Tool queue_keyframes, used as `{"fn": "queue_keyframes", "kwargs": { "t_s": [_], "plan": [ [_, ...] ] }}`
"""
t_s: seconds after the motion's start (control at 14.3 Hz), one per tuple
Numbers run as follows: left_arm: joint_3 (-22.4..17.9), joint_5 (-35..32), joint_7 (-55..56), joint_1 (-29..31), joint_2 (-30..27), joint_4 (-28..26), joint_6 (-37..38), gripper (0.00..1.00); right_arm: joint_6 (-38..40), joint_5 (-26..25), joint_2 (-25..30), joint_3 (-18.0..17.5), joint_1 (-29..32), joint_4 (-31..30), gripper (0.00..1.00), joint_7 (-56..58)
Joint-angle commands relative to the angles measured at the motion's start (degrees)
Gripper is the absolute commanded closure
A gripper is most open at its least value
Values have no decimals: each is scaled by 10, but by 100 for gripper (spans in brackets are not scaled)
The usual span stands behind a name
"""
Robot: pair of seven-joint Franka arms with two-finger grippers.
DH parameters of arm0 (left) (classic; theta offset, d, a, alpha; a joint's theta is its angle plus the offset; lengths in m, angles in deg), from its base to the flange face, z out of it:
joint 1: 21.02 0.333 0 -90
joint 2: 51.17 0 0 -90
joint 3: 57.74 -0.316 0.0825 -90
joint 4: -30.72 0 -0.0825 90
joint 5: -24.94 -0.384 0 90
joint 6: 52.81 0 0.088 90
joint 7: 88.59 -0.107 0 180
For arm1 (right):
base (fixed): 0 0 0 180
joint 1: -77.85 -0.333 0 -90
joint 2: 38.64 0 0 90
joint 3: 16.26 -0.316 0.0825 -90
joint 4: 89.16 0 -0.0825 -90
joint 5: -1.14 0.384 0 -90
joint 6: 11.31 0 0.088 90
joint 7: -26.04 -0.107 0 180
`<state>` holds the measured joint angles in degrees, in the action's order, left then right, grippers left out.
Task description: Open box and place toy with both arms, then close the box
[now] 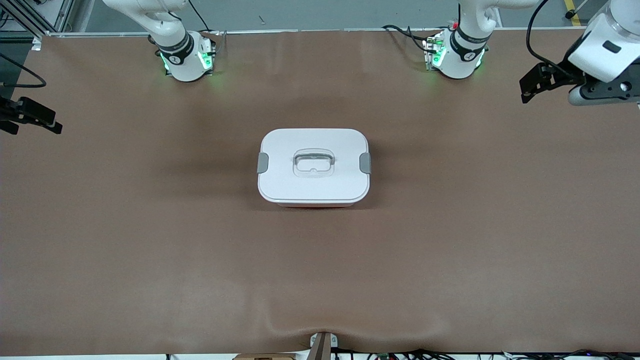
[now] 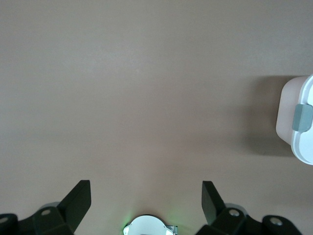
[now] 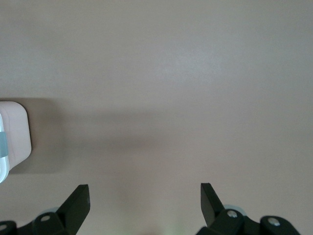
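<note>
The box [image 1: 314, 167] stands at the middle of the table with its white lid on, grey clips [image 1: 263, 163] at both ends and a clear handle [image 1: 313, 164] on top. The toy is out of view. My left gripper [image 1: 526, 90] hangs open and empty over the table's edge at the left arm's end. My right gripper [image 1: 35, 121] hangs open and empty over the right arm's end. In the left wrist view the left gripper [image 2: 145, 188] is open over bare table, with the box [image 2: 289, 117] at the frame's edge. In the right wrist view the right gripper [image 3: 144, 191] is open, with the box [image 3: 14, 139] at the frame's edge.
The brown table cover [image 1: 150, 240] lies flat around the box. The two arm bases [image 1: 187, 57] [image 1: 457, 55] with green lights stand along the table edge farthest from the front camera. Cables lie at the table's nearest edge [image 1: 400, 355].
</note>
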<state>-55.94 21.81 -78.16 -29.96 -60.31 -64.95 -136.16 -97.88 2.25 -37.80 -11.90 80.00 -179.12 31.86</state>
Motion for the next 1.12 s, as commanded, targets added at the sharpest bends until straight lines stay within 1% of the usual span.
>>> {"fn": "queue_keyframes", "kwargs": {
  "t_s": [0.0,0.21,0.56,0.7,0.98,1.05],
  "plan": [
    [-13,8,-33,-6,-35,-39,-23,0,5,-3,2,0,-4,3,0,-10],
    [-16,36,-35,2,-32,-36,-32,0,5,-3,2,0,-3,3,0,-10],
    [-15,37,-35,0,-23,-21,-32,0,5,-3,2,0,-8,3,0,-21],
    [-15,37,-37,2,-12,-1,-30,0,4,-3,2,0,-10,3,0,-23],
    [-16,36,-30,3,-6,14,-28,0,4,-4,2,0,-10,3,0,-23],
    [-16,35,-30,2,3,17,-28,0,4,-3,2,0,-10,2,0,-23]
  ]
}}
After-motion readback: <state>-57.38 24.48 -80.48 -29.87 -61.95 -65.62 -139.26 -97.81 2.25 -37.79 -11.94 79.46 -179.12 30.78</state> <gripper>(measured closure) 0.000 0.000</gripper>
